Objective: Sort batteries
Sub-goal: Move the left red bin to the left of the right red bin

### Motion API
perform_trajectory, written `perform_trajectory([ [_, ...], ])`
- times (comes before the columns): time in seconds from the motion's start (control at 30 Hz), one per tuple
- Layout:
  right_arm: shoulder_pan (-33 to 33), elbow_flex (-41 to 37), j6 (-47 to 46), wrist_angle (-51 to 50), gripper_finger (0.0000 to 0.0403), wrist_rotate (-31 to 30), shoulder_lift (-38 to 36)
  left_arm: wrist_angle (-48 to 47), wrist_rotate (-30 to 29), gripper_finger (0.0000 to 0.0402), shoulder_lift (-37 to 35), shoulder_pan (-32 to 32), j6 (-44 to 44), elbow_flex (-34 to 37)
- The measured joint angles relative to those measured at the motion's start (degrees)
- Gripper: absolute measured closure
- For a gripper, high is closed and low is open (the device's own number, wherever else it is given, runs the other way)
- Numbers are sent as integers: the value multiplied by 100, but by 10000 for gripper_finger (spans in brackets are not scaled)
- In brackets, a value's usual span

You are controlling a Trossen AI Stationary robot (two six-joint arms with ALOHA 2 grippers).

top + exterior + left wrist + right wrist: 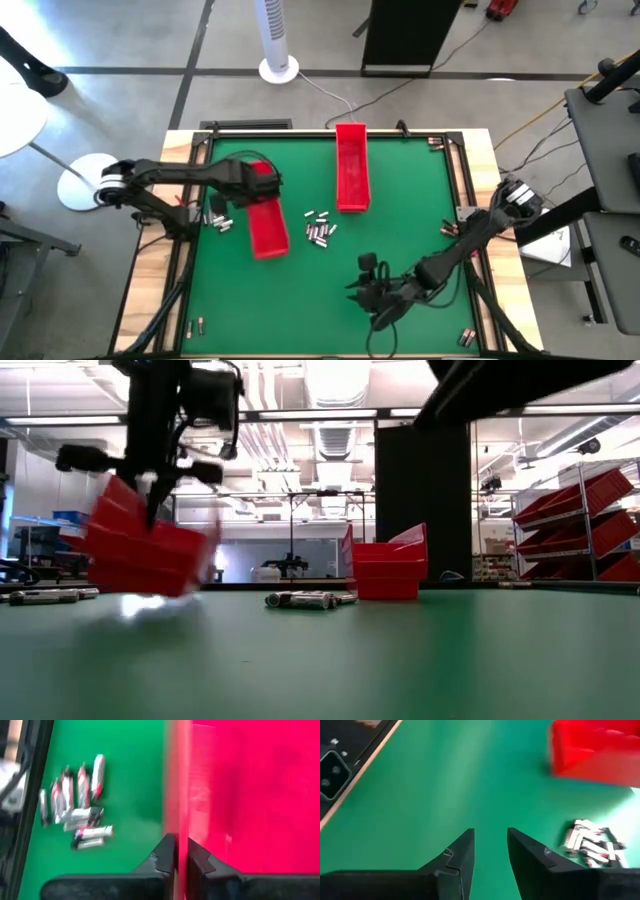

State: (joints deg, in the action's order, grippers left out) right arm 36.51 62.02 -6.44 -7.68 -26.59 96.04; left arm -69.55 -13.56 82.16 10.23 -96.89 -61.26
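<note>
My left gripper (262,180) is shut on a long red tray (267,218) at the table's left middle. In the low view this tray (145,550) shows tilted under the fingers. A second red tray (352,168) lies on the green mat at the far middle. Small silvery batteries (320,229) lie loose between the two trays. Another group of batteries (75,805) lies left of the held tray. My right gripper (490,850) stands open near the table's front edge, over bare mat and nearer than the middle batteries (590,842). My left gripper pinches a thin side wall (178,827) of the red tray near the tray's far end, one finger inside the tray and one outside. The fingers come from above, pointing down. The tray hangs tilted below them; whether its lower edge touches the mat I cannot tell.
Stray batteries lie near the front left corner (195,324), the front right corner (467,337) and the right rail (450,228). A black rail (190,250) frames the mat. Bare green mat (300,310) spreads across the front.
</note>
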Motion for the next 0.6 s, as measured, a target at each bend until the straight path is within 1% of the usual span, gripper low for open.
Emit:
perform_trajectory([
  [0.13, 18, 377, -137, -502, 309, 20, 432, -274, -421, 401, -169, 285, 771, -588],
  [0.23, 26, 625, -286, -824, 316, 3, 716, -267, -697, 401, -161, 525, 1333, -973],
  [0.3, 34, 761, -446, -1060, 319, -36, 842, -254, -699, 401, -72, 786, 1730, -1161],
  [0.37, 40, 884, -742, -1508, 317, -132, 896, -224, -637, 401, 59, 1111, 2216, -1283],
  [0.43, 110, 985, -1163, -2060, 311, -479, 856, -128, -577, 401, 206, 1415, 2719, -1341],
  [0.57, 359, 1149, -2132, -3263, 294, -1642, 630, 303, -256, 401, 482, 1886, 3407, -1260],
  [0.6, 398, 1169, -2371, -3515, 290, -1855, 560, 475, -192, 401, 525, 1980, 3578, -1227],
])
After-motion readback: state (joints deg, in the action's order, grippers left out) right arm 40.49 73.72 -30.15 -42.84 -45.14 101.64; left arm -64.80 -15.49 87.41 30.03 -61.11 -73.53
